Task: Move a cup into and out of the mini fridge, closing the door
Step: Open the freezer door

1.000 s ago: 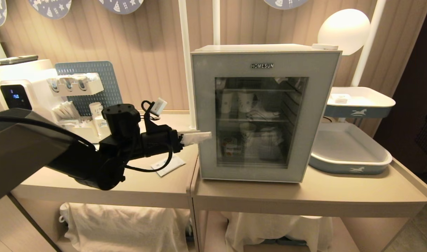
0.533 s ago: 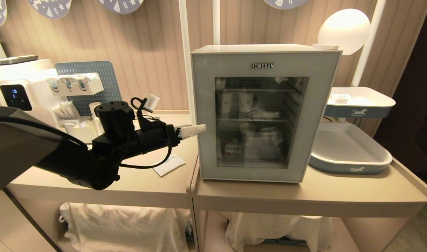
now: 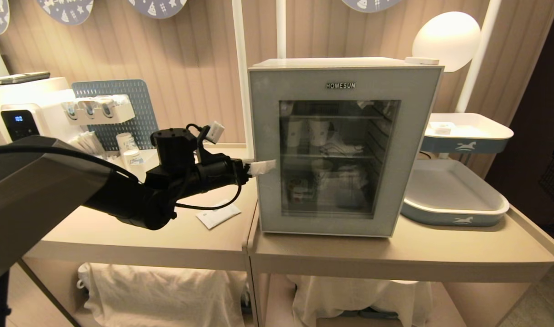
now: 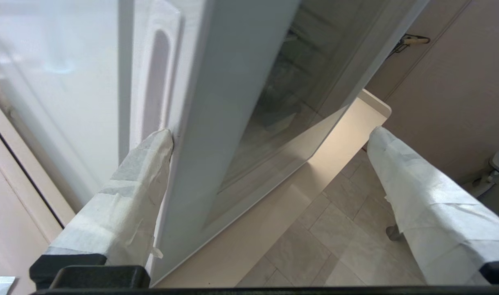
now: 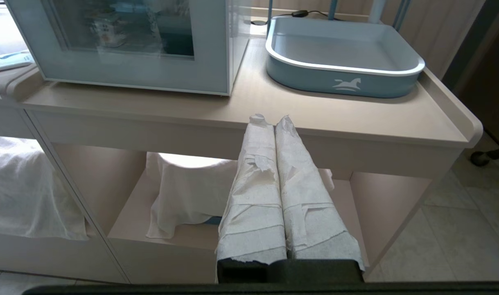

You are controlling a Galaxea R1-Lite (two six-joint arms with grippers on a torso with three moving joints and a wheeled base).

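The mini fridge (image 3: 331, 62) stands on the right table with its door (image 3: 408, 150) closed. Through the glass, a small printed pack sits low on the left inside; it also shows in the right wrist view. My left gripper (image 3: 263, 167) is open at the door's left edge. In the left wrist view the left gripper (image 4: 270, 132) straddles that edge of the door (image 4: 216, 123): one fingertip (image 4: 157, 147) rests by the recessed grip, and the other stands apart in front of the glass. My right gripper (image 5: 269, 119) is shut and empty, below the table's front edge.
A water dispenser (image 3: 17, 113), a blue pegboard (image 3: 138, 97), paper cups (image 3: 127, 145) and a white packet (image 3: 217, 215) are on the left table. Two blue-and-white trays (image 3: 449, 195) and a round lamp (image 3: 445, 38) stand right of the fridge. White cloths hang on the shelves below.
My left arm drew back slightly, then came forward to the door's left edge again, a little higher and with the wrist turned. The door stayed closed. The right arm did not move.
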